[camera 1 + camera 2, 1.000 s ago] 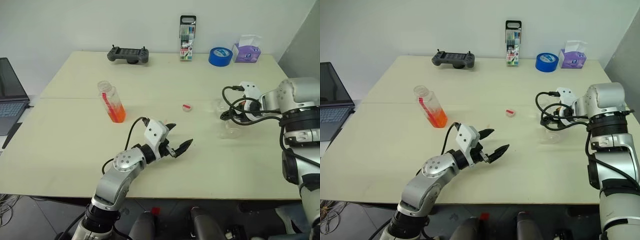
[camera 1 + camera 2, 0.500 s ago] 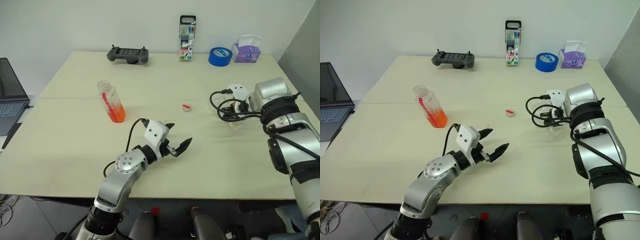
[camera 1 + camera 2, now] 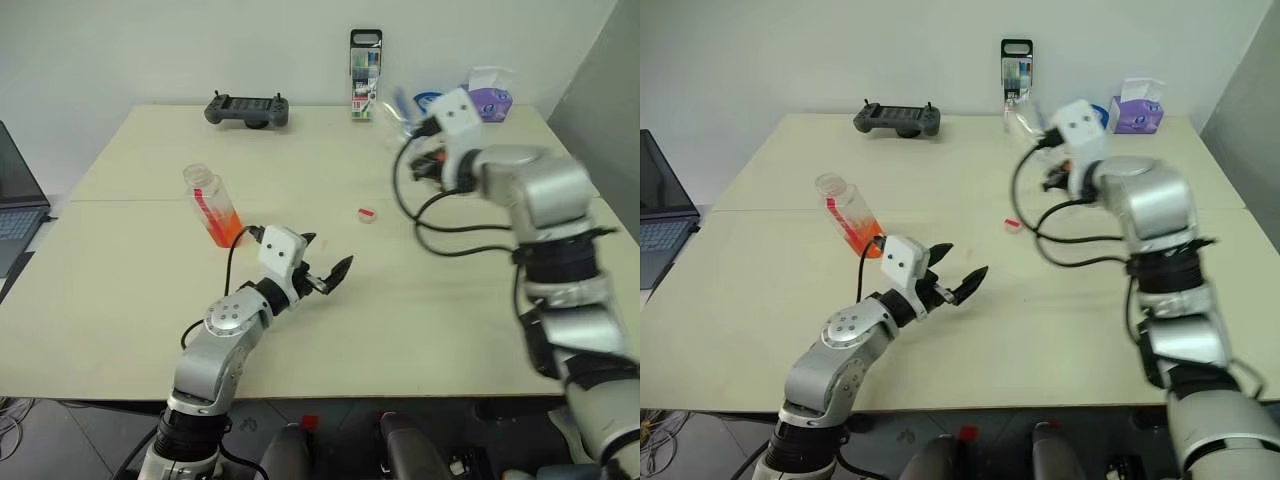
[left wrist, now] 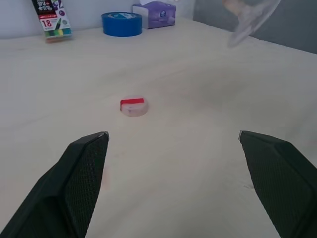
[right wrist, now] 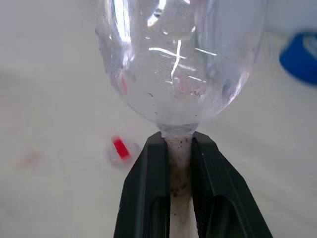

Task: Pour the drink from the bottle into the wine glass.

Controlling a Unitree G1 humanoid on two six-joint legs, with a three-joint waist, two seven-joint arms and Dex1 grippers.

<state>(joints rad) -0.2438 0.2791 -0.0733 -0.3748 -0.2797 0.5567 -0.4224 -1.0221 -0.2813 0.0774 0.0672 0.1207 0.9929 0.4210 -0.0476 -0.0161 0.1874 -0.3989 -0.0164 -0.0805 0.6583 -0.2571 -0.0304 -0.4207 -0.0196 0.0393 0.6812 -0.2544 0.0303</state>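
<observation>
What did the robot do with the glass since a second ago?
The right pincer closed on the stem of the wine glass and lifted it off the table, swinging it toward the middle. The left pincer stayed open and empty. The bottle and its cap did not move.

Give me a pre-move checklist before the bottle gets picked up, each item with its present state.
1. Wine glass gripped: ok, the right gripper is shut on its stem.
2. Glass empty: ok.
3. Bottle uncapped: ok, the red cap lies on the table.
4. Bottle upright: ok; orange drink sits at its bottom.
5. Left gripper open, holding nothing: ok.
6. Grip firm enough for pouring: cannot tell.
</observation>
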